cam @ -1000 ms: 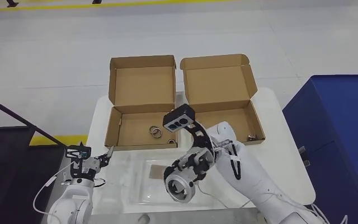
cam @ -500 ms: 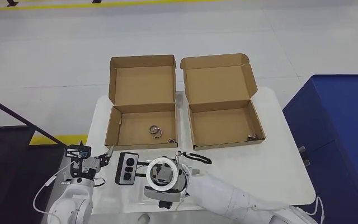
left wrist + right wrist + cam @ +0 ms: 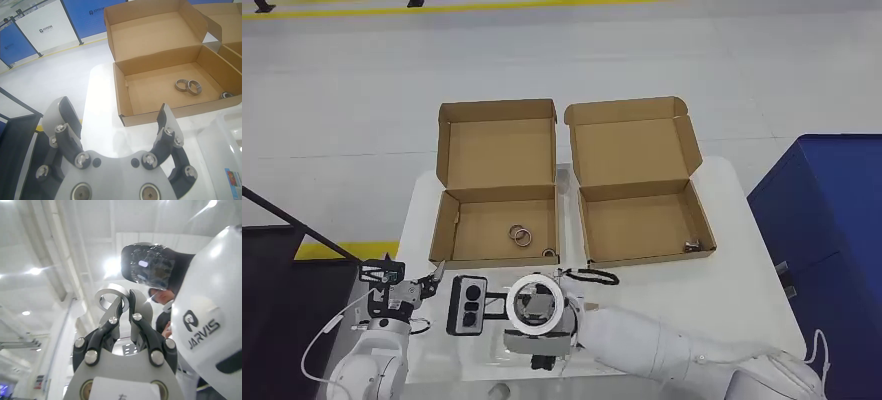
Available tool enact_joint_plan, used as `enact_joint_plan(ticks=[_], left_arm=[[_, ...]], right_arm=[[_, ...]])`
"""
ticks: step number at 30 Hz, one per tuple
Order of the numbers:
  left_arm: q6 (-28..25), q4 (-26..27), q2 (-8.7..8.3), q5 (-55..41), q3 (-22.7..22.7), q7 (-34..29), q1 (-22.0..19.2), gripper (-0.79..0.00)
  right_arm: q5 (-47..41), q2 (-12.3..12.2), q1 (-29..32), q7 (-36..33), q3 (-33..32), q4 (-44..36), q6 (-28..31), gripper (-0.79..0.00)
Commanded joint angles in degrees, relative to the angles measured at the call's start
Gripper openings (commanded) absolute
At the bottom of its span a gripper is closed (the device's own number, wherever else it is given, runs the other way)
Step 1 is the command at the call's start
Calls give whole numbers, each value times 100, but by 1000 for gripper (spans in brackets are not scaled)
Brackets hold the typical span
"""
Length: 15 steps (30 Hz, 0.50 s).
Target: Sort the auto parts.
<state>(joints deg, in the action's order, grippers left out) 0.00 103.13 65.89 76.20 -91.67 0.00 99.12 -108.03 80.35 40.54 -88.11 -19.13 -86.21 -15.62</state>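
My right gripper points up toward the ceiling and is shut on the rim of a silver metal ring. From above, the right gripper hangs over the table's near edge, in front of the left cardboard box. That box holds two metal rings and a dark bearing. The right cardboard box has a small metal part in its near right corner. My left gripper stands open and empty near the table's left edge, short of the left box.
A clear plastic tray lies on the white table in front of the boxes, partly under the right arm. Both box lids stand upright at the back. A blue cabinet stands to the table's right.
The right arm swung left from over the tray and turned its gripper upward; in the last half second it barely shifted. The left arm stayed still.
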Motion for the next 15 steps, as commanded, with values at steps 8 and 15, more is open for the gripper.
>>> enact_joint_plan(ticks=[8,15], left_arm=[[0,0,0,0,0,0,0,0],[0,0,0,0,0,0,0,0]], right_arm=[[2832,-50,62,11,-1275,220,2772,-785],[3716,-145,10,11,-1611,572,3191,-785]])
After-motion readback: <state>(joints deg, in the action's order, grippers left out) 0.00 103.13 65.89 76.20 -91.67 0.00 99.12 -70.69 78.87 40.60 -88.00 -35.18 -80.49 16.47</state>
